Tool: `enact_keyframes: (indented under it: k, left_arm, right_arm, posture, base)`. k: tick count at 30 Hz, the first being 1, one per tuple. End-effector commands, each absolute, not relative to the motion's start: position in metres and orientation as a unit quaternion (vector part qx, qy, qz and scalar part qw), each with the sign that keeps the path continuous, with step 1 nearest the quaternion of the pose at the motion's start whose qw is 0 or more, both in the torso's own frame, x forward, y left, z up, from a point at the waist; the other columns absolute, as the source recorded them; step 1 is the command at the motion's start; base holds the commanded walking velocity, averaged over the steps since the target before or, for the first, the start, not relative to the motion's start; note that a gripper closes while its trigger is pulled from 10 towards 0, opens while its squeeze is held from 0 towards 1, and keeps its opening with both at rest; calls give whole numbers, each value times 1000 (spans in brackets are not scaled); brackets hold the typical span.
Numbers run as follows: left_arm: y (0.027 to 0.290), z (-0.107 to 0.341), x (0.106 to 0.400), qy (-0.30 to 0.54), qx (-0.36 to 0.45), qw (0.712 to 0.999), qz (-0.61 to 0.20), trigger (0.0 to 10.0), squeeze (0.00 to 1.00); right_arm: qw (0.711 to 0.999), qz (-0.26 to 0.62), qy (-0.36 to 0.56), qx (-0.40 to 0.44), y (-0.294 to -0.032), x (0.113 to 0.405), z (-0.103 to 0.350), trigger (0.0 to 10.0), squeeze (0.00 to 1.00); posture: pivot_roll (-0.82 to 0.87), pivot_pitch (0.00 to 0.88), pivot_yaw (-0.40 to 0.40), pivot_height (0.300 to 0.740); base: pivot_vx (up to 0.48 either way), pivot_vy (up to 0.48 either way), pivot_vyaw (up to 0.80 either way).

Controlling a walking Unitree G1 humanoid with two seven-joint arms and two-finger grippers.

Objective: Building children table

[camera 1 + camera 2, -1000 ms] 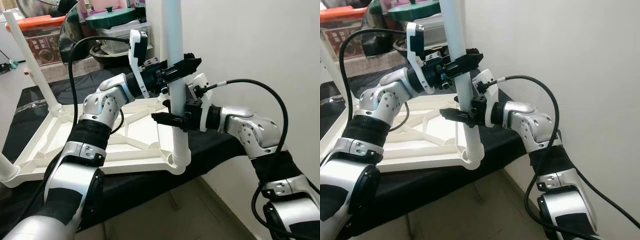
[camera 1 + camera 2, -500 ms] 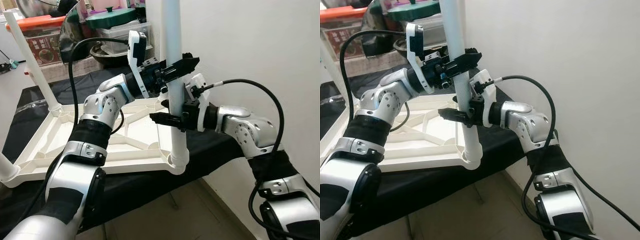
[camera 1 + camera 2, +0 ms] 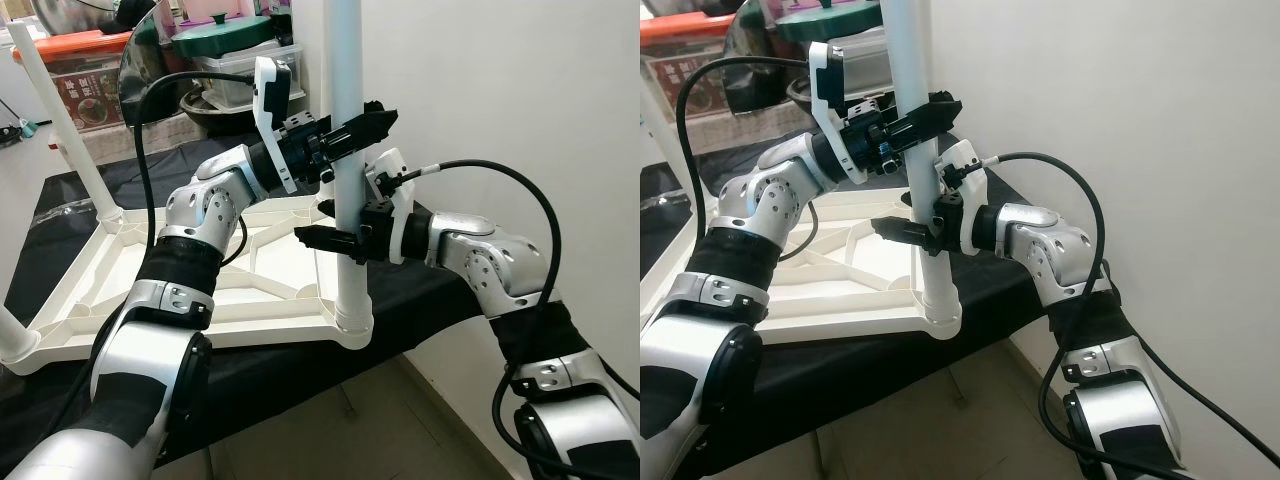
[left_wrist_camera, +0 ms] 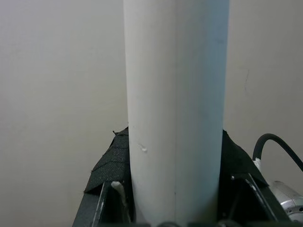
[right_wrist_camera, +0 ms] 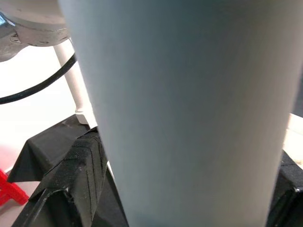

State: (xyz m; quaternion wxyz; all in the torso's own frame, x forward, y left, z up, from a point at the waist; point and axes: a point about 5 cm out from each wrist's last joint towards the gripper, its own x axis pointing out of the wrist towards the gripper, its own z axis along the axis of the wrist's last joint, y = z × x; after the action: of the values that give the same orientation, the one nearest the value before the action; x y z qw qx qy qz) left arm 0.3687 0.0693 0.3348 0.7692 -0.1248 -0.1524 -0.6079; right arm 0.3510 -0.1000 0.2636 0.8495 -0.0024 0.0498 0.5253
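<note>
Together, both pincers gripped one white leg (image 3: 346, 150) that stood upright in the near right corner socket (image 3: 353, 322) of the upturned table (image 3: 200, 290). The left pincer (image 3: 352, 127) was clamped on the leg higher up, and the right pincer (image 3: 330, 238) was closed around it lower down, just above the socket. Close-up wrist views showed black pads (image 4: 110, 165) pressed against either side of the tube. The table lay top-down on a black cloth (image 3: 300, 350) covering the tabletop, with its socket corner at the cloth's near edge and the floor (image 3: 400, 420) below. A plain white wall (image 3: 520, 100) rose just beside the leg on the right. Another leg (image 3: 65, 130) stood at the far left corner. Behind were storage boxes (image 3: 85, 70) and a green pot lid (image 3: 220, 30).
</note>
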Motion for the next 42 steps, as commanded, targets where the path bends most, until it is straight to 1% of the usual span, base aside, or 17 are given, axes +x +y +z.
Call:
enact_keyframes:
  k: [1, 2, 3, 4, 20, 28, 29, 35, 42]
  left_arm:
    - [66, 345, 366, -171, -121, 758, -618, 10000, 0]
    - [65, 345, 366, -170, -122, 758, -618, 10000, 0]
    - [65, 345, 366, -170, -122, 758, -618, 10000, 0]
    - [65, 345, 366, -170, -122, 757, -619, 10000, 0]
    - [62, 341, 364, -164, -124, 752, -626, 10000, 0]
    - [60, 335, 365, -145, -132, 758, -621, 10000, 0]
    - [60, 334, 365, -141, -135, 757, -624, 10000, 1000]
    - [62, 333, 362, -136, -138, 748, -635, 10000, 1000]
    - [71, 330, 362, -133, -137, 752, -631, 10000, 1000]
  right_arm:
    - [844, 534, 56, -9, -91, 350, 260, 7529, 0]
    - [843, 535, 55, -9, -91, 350, 260, 3608, 0]
    - [843, 535, 55, -9, -91, 350, 260, 3608, 0]
    - [843, 535, 55, -9, -90, 350, 260, 0, 0]
    - [844, 534, 51, -7, -89, 351, 261, 0, 0]
    - [845, 533, 44, -5, -91, 351, 263, 0, 0]
    - [845, 533, 41, -4, -90, 351, 264, 0, 0]
    - [845, 535, 27, 2, -91, 351, 271, 0, 0]
    - [846, 533, 16, 0, -98, 351, 278, 0, 0]
  posture:
    - [0, 0, 37, 740]
    - [0, 0, 37, 740]
    - [0, 0, 37, 740]
    - [-1, 0, 37, 740]
    - [-8, 0, 42, 740]
    - [-29, 0, 42, 740]
    - [-30, 0, 45, 740]
    - [-28, 0, 46, 740]
    - [-31, 0, 49, 740]
  base:
    - [0, 0, 0]
    - [0, 0, 0]
    - [0, 0, 0]
    - [0, 0, 0]
    - [0, 0, 0]
    - [0, 0, 0]
    - [0, 0, 0]
    - [0, 0, 0]
    - [0, 0, 0]
